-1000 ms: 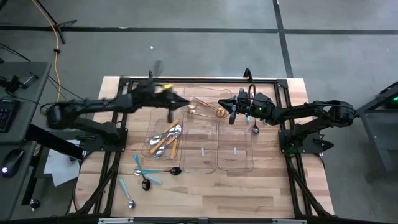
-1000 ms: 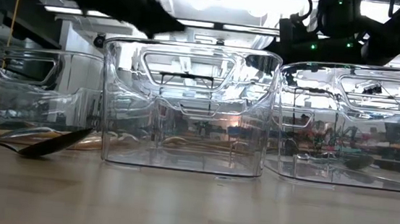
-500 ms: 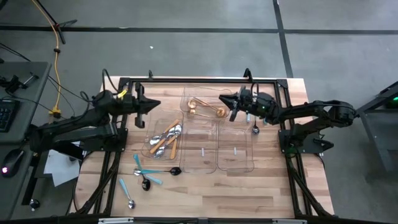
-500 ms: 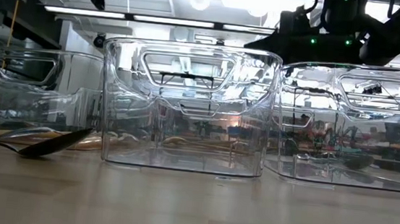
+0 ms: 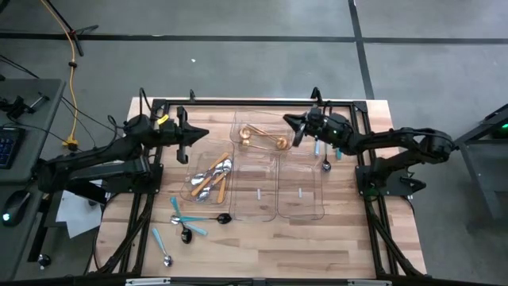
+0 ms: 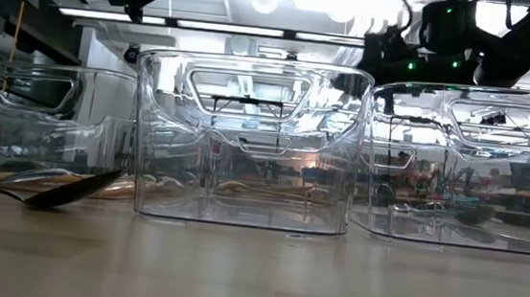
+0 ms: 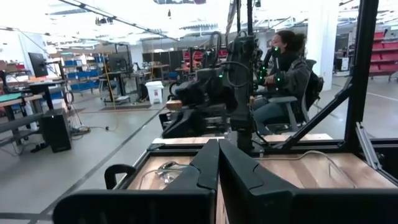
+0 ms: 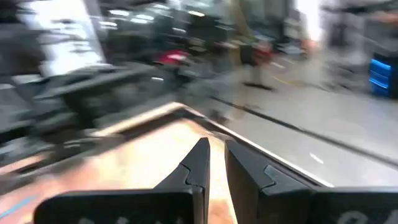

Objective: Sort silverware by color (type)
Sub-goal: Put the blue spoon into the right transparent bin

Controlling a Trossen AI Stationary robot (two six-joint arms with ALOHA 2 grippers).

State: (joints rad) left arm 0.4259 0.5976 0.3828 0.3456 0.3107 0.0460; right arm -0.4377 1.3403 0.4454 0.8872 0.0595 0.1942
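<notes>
Gold spoons (image 5: 262, 137) lie in the clear far tray, beyond the middle one (image 5: 255, 205). Orange-handled silverware (image 5: 211, 178) lies in the left tray (image 5: 190, 165). Dark teal-handled pieces (image 5: 194, 217) and a light-blue-handled spoon (image 5: 162, 247) lie on the table near its front left. My left gripper (image 5: 205, 135) is shut and holds nothing, pulled back left of the trays at the far side. My right gripper (image 5: 287, 121) hovers by the right edge of the far tray, its fingers (image 8: 200, 158) all but shut with nothing between them.
A spoon (image 5: 325, 164) and blue-handled pieces lie just right of the right tray. A black frame (image 5: 238, 102) runs along the table's far edge and sides. Bare wood (image 5: 317, 246) is free at the front right. A seated person (image 7: 283, 74) is beyond the table.
My left gripper has drawn back from over the far tray toward the table's left edge, then kept still. My right gripper has swung a little toward the far edge, away from the gold spoons. The silverware has not moved.
</notes>
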